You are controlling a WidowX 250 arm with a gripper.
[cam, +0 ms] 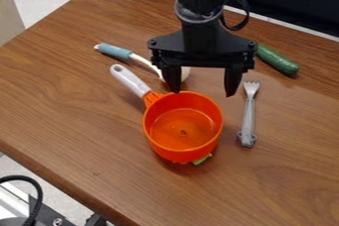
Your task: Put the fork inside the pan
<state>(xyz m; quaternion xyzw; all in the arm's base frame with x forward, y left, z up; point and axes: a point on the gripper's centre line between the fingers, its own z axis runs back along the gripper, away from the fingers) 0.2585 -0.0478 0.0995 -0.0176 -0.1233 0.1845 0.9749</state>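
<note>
- Camera view: the wooden table (86,121) holds everything, with the black arm (198,27) coming down from the top edge.
- The gripper (202,92) is wide open, with nothing between its fingers; it hangs by the pan's far rim in this view.
- The orange pan (182,151) sits upright, its pale handle (130,80) pointing to the upper left.
- A spoon-like utensil (114,51) with a blue grip lies partly behind the gripper.
- The fork (249,113) lies on the table beside the pan, to the gripper's right in view and a little nearer the camera. Its long axis runs almost straight up the view, tines away. The fingers are spread across that line, so I judge the next move needs a sideways shift and a descent, with little turning.
- A cucumber (278,60) lies beyond the fork.
</note>
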